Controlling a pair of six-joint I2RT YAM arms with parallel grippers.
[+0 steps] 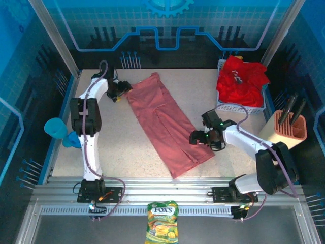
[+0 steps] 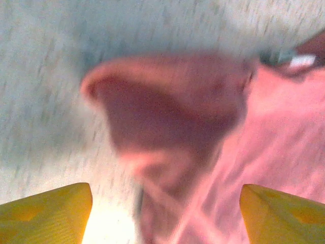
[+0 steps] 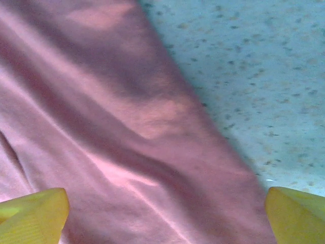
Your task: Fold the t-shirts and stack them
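Observation:
A faded salmon-pink t-shirt (image 1: 165, 124) lies on the table as a long folded strip, running diagonally from the far middle to the near middle. My left gripper (image 1: 122, 89) sits at its far left corner. In the blurred left wrist view a raised fold of the pink cloth (image 2: 172, 117) lies ahead of the left gripper (image 2: 165, 218), whose yellow fingers (image 2: 48, 211) stand wide apart and open. My right gripper (image 1: 198, 138) hovers at the strip's right edge, open over the pink cloth (image 3: 127, 152), and nothing is pinched in the right gripper (image 3: 165, 218). Bright red t-shirts (image 1: 242, 81) are heaped in the basket.
The white mesh basket (image 1: 241, 107) stands at the far right corner. A peach holder with dark handles (image 1: 287, 128) is on the right edge. A blue funnel-like object (image 1: 57, 129) hangs at the left wall. A candy bag (image 1: 162, 221) lies in front of the rails.

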